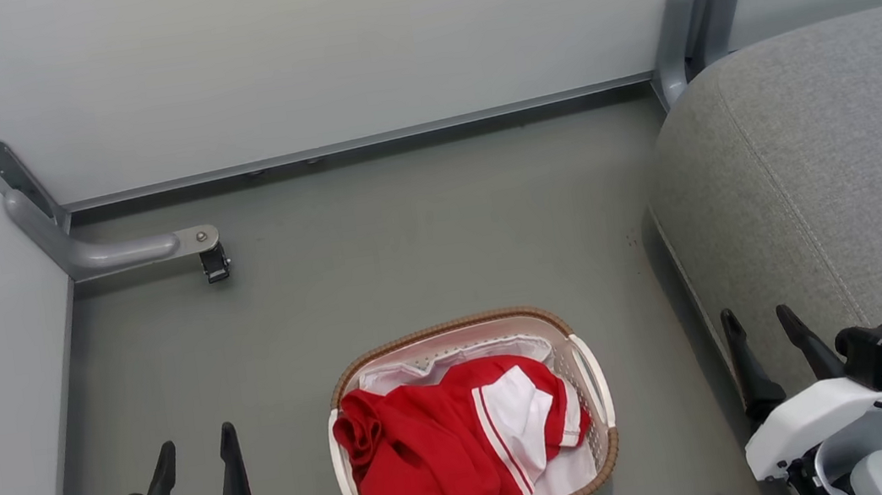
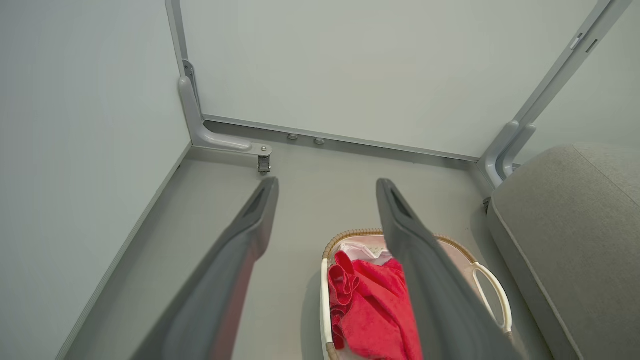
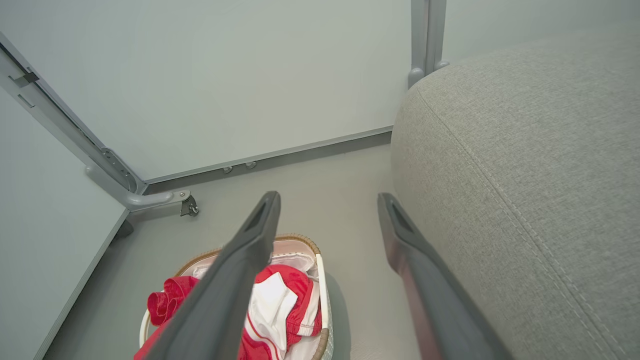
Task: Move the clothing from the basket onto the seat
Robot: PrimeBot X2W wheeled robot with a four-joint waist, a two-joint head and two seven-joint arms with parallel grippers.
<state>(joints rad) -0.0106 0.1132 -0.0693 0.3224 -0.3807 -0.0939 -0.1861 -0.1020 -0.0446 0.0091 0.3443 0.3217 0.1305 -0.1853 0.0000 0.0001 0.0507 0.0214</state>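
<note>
Head view: red clothing [image 1: 426, 454] lies in the basket [image 1: 451, 324]; left claw [image 1: 198, 438] and right claw [image 1: 755, 314] gape wide, empty.

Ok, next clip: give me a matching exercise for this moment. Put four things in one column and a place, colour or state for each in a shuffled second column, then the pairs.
Things:
1. clothing
2. basket
3. seat
4. left pincer

Descriptions:
A. grey, upholstered, at the head view's right
B. open, holding nothing, at the head view's lower left
C. red and white, heaped in the basket
D. brown-rimmed, standing on the floor

Pairs: 1-C, 2-D, 3-A, 4-B
</note>
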